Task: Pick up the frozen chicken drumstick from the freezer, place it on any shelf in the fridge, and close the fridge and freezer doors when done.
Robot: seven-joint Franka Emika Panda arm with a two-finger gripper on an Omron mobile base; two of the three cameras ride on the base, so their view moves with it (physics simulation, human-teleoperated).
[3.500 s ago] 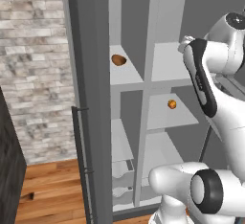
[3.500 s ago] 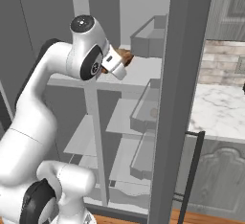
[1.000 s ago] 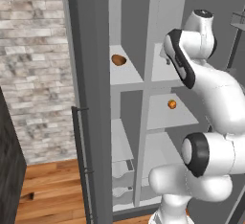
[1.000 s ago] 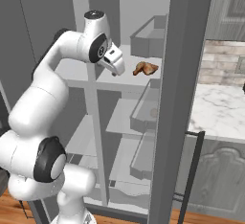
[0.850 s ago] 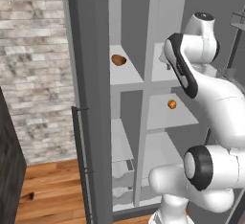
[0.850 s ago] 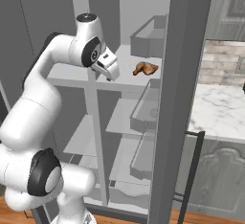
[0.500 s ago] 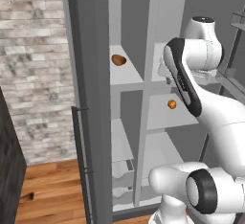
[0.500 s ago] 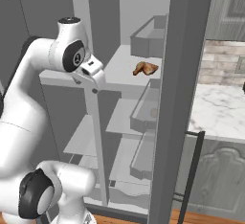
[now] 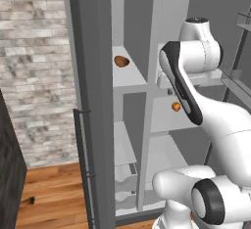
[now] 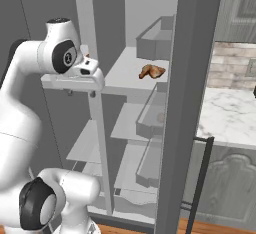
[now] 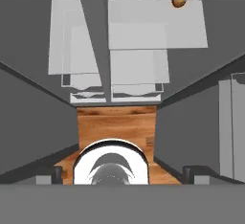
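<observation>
The drumstick (image 10: 152,71) is a small tan-brown lumpy piece with lobes, lying alone on a broad pale grey shelf (image 10: 125,78) of the fridge (image 10: 131,38), right of centre in the upper half of the right base view. It sits near the shelf's right edge, just below a grey bin (image 10: 156,40), with bare shelf to its left.

The gripper (image 11: 123,172) points down at the wood floor (image 11: 117,122), its fingers (image 11: 58,174) spread wide at the bottom corners of the hand view and holding nothing.

In the left base view a darker brown lump (image 9: 121,61) rests on a narrow freezer (image 9: 128,101) shelf at upper centre, and a tiny orange ball (image 9: 175,106) lies on the shelf beyond the divider. Both doors (image 9: 90,101) stand open.
</observation>
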